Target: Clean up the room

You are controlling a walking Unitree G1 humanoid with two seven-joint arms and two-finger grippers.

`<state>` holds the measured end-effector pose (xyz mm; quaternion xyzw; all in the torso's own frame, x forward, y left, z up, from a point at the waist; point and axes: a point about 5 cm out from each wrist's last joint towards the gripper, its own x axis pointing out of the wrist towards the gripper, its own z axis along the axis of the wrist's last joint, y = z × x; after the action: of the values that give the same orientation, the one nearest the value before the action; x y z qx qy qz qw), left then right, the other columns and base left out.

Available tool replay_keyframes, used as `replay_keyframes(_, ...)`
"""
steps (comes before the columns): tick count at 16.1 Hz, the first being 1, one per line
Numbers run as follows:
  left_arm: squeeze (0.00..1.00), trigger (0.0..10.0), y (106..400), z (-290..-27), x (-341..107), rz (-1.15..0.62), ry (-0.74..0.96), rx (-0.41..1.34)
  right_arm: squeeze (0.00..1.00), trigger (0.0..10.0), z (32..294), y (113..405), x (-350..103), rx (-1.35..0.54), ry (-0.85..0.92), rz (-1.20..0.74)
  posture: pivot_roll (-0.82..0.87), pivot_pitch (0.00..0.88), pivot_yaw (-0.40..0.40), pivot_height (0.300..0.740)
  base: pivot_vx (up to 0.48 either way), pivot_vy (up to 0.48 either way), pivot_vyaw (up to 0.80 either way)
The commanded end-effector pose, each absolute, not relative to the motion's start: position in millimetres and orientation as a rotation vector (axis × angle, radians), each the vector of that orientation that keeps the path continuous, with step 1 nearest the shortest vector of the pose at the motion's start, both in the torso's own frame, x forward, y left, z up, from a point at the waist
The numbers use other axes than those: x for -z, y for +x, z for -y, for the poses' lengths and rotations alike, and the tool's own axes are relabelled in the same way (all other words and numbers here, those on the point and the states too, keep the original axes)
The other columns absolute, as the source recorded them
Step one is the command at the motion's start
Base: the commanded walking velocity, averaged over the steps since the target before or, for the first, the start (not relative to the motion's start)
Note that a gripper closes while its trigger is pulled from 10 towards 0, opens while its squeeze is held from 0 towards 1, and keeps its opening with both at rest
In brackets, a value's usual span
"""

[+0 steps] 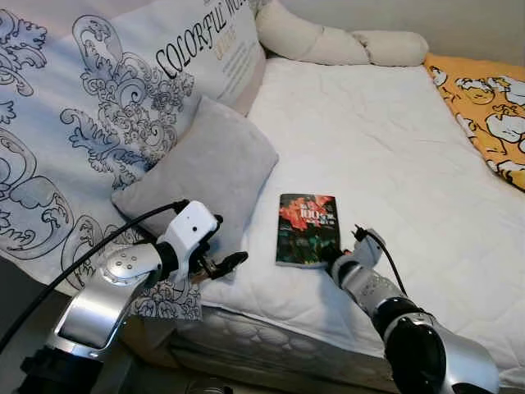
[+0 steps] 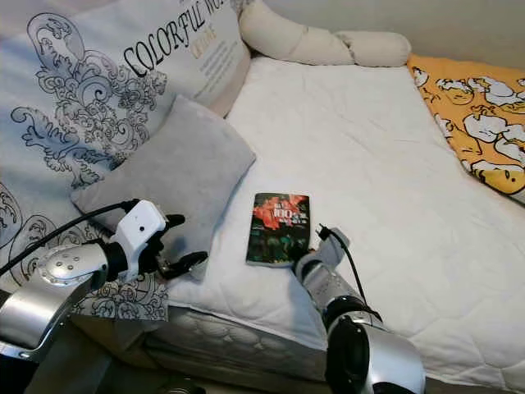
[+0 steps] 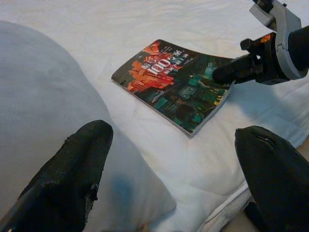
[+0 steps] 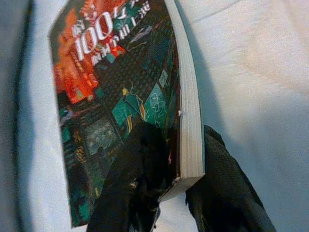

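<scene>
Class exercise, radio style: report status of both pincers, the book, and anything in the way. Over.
Right pincer shut on book, near corner, on white mattress. Left pincer open, over grey pillow edge. Nothing blocking the book.

On the bed (image 1: 394, 139), the book (image 1: 308, 230) lies at 3 o'clock of the cushion (image 1: 205, 168), bolster (image 1: 328, 41) at 12.

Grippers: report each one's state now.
Left gripper: open, holding nothing, beside the grey pillow.
Right gripper: shut on the book on the bed.

Soft even indoor light; sharp head views; wrist close-ups slightly blurred.
</scene>
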<state>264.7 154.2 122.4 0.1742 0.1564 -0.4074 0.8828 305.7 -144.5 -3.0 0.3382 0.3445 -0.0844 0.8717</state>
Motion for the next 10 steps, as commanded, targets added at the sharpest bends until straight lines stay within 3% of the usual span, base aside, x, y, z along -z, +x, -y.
replay_keyframes(1,0.00,10.0,266.6,-149.3,-126.9,-0.310,0.378,0.861,1.00,10.0,153.3,301.0,7.6,0.201,0.635,-0.736,0.24,0.000,-0.004,0.740,0.000,0.000,0.00)
replay_keyframes(6,0.00,10.0,271.8,-143.4,-120.1,-0.318,0.353,0.865,1.00,10.0,173.9,300.2,6.0,0.217,0.681,-0.670,0.19,0.000,0.000,0.740,0.000,0.000,0.00)
replay_keyframes(8,0.00,10.0,271.7,-141.4,-114.1,-0.321,0.332,0.857,1.00,10.0,178.9,304.0,-0.4,0.147,0.794,-0.594,0.16,0.000,0.000,0.740,0.000,0.000,0.00)
replay_keyframes(10,0.00,10.0,269.8,-141.3,-109.8,-0.326,0.324,0.854,1.00,10.0,178.2,301.0,0.4,0.048,0.779,-0.591,0.15,0.000,-0.002,0.740,0.000,0.000,0.00)
